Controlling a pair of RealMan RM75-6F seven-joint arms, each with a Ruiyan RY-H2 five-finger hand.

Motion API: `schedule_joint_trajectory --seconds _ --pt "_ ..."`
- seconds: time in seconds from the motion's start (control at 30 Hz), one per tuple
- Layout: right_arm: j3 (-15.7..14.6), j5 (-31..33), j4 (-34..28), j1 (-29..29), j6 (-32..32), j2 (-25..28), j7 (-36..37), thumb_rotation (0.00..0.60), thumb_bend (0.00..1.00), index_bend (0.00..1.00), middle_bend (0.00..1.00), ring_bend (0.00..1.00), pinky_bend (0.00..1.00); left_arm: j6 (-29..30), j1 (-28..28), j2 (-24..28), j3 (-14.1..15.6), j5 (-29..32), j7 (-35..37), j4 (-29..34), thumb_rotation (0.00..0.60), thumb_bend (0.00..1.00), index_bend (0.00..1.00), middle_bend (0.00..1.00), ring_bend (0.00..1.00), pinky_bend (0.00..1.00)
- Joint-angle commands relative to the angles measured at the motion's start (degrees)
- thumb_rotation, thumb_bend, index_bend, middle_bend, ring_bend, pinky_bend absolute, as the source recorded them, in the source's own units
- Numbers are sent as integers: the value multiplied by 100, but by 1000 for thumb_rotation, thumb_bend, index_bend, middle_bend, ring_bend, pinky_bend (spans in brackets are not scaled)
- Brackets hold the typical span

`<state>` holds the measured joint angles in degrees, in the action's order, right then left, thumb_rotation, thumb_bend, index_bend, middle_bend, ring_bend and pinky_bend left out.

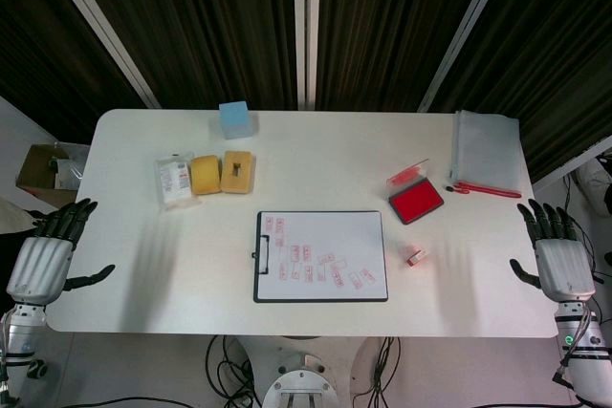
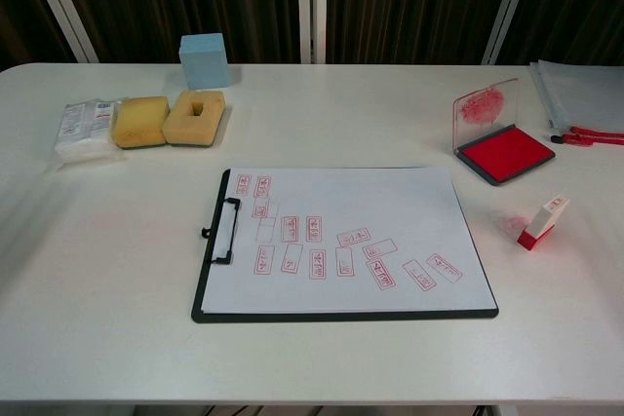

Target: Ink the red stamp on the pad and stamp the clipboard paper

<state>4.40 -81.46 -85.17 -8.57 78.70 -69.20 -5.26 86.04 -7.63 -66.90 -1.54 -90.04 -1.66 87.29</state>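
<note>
Nearest the chest camera lies the black clipboard (image 2: 343,314), its clip on the left edge and its white paper (image 2: 341,241) already carrying many small red rectangular stamp marks scattered across the middle.

Going from the left: the left hand (image 1: 43,260) hangs just off the left edge of the white bench (image 1: 143,265), palm-back up, fingers apart and holding nothing. On the bench's far left sits a clear-wrapped packet (image 2: 86,129), touching a yellow sponge (image 2: 140,121), which sits against a second sponge with a square hole (image 2: 197,116). Behind these, near the far edge, stands a light blue box (image 2: 204,59).

Right of the clipboard, the red stamp (image 2: 542,223) stands upright on the bench, apart from the paper, with a faint red smudge just beside it. Behind it the ink pad (image 2: 502,153) sits open, its clear lid raised and smeared red. Further right lies a grey pouch with a red zip. The right hand (image 1: 559,260) hangs off the bench's right edge, fingers spread, holding nothing.
</note>
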Motion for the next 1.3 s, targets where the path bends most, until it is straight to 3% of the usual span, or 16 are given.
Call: schedule_joint_trajectory --seconds 0.03,0.33,0.53,0.63,0.7,0.77,0.83,0.93,1.3 --pt "-2 1 4 -1 -6 -4 -1 600 158 0 0 0 0 4 3 -3 2 0 0 -3 442 123 73 66 96 178" --pt "-61 -91 -4 -22 -52 24 -4 600 158 0 0 0 0 34 25 -15 27 -31 -21 14 441 123 73 66 96 178" --pt "-194 -581 72 -286 -264 115 -29 600 159 0 0 0 1 52 24 15 18 -45 -39 49 441 123 73 66 96 178" --pt "-352 -965 209 -512 -514 149 145 600 158 0 0 93 163 25 25 5 25 -23 -32 49 439 122 73 66 96 178" --pt "-426 -1226 342 -643 -575 112 176 600 159 0 7 207 343 -8 17 -5 35 -16 -40 46 439 123 73 66 96 178" --pt "-493 -1520 510 -783 -592 49 138 600 168 25 70 324 514 -35 7 -19 38 -12 -63 44 442 123 73 66 96 178" --pt "-535 -1712 640 -904 -629 -13 125 600 175 88 157 398 611 -40 -1 -33 34 -15 -73 46 442 123 73 66 96 178" --pt "-613 -1967 798 -1170 -884 -122 -18 600 176 143 213 425 643 -67 -29 -28 35 -40 -112 71 442 123 73 66 96 178" --pt "-750 -2292 1787 -1634 -1128 -963 96 600 176 207 229 425 643 -161 -47 -57 62 3 -151 75 442 123 73 66 96 178"
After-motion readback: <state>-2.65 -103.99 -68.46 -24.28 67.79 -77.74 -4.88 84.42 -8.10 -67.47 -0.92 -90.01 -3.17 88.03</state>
